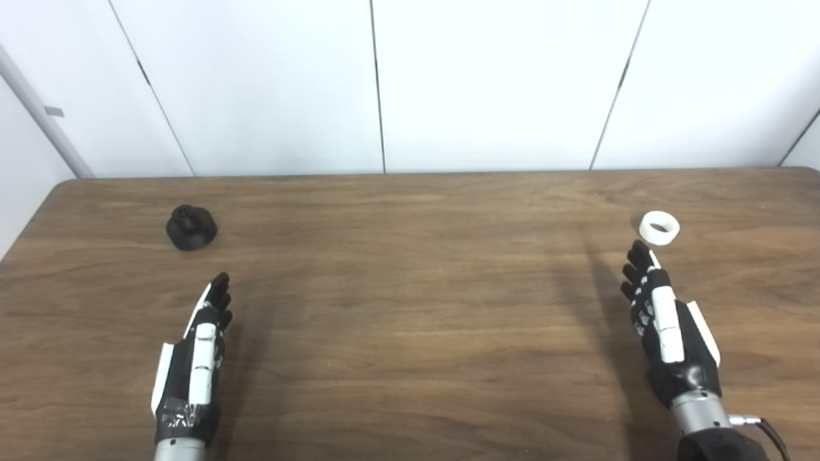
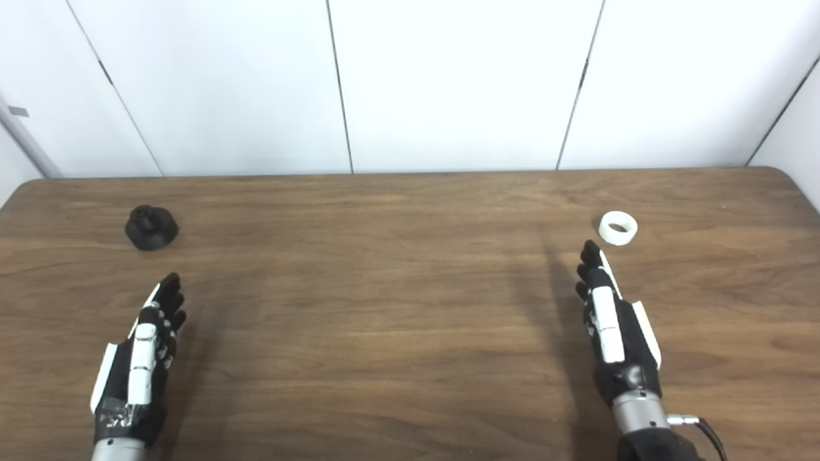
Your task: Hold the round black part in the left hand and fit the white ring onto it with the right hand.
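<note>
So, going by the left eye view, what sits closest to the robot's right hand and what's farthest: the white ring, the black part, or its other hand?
From the right hand:
1. White ring, just beyond its fingertips, on the table's right side.
2. Left hand, across the table, near the front edge on the left.
3. Round black part, far left, farther back than the left hand.

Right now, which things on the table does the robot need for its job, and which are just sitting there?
For the job:
- round black plastic part, far left on the table
- white plastic ring, far right, just beyond the right hand's fingers
- left hand, open, holding nothing
- right hand, open, holding nothing

Just there:
- brown wooden table
- nothing else lies on it
</note>
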`<action>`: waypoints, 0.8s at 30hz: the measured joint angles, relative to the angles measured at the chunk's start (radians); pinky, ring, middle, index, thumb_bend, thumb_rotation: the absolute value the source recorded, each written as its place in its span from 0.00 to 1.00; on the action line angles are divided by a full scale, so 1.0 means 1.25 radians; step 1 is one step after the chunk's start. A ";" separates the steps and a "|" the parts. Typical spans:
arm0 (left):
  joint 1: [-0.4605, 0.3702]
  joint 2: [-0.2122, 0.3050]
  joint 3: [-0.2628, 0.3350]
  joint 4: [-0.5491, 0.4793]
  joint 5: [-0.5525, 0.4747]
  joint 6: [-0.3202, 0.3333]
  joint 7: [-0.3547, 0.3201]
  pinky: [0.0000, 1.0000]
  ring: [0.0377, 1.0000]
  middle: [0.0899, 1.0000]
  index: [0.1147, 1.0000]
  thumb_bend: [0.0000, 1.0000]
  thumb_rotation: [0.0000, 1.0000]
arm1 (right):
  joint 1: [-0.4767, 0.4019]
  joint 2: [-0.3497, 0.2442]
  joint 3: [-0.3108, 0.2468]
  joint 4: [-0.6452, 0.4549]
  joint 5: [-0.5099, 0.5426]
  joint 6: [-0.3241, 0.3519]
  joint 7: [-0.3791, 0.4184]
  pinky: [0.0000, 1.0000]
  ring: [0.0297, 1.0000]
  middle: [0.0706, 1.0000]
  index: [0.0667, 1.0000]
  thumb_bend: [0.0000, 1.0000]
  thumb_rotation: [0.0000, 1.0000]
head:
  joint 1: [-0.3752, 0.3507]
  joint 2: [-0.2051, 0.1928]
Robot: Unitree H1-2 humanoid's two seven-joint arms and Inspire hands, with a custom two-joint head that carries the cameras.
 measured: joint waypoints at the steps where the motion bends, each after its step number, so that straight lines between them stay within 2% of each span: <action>1: 0.000 0.000 0.000 0.000 0.000 0.000 0.000 1.00 1.00 0.99 0.95 0.52 0.95 | 0.000 0.000 -0.001 0.000 0.001 0.000 0.000 1.00 0.99 0.99 0.99 0.55 1.00 | 0.000 0.000; 10: 0.000 -0.001 -0.001 0.000 0.000 0.000 0.000 1.00 1.00 0.99 0.95 0.51 0.95 | 0.000 -0.001 -0.003 0.000 0.005 0.000 0.001 1.00 0.99 0.99 0.99 0.53 1.00 | 0.004 0.000; 14: 0.001 -0.001 -0.002 0.000 0.002 0.000 0.000 1.00 1.00 0.99 0.95 0.51 0.97 | 0.000 -0.002 -0.003 0.000 0.006 0.000 0.001 1.00 0.99 0.99 0.99 0.55 1.00 | 0.027 -0.010; 19: 0.001 -0.002 -0.010 0.003 0.012 -0.002 0.001 1.00 1.00 0.99 0.96 0.51 0.96 | 0.002 -0.006 -0.004 0.007 0.008 -0.001 0.006 1.00 0.99 0.99 0.98 0.57 1.00 | 0.075 -0.031; 21: 0.002 -0.003 -0.015 0.003 0.014 -0.005 0.002 1.00 1.00 0.99 0.96 0.51 0.95 | 0.005 -0.009 -0.006 0.015 0.012 -0.002 0.011 1.00 1.00 1.00 1.00 0.53 1.00 | 0.108 -0.047; 24: 0.003 -0.006 -0.025 0.007 0.023 -0.015 0.006 1.00 1.00 0.98 0.95 0.51 0.94 | 0.008 -0.020 -0.005 0.020 0.014 -0.012 0.022 1.00 1.00 1.00 1.00 0.52 1.00 | 0.137 -0.061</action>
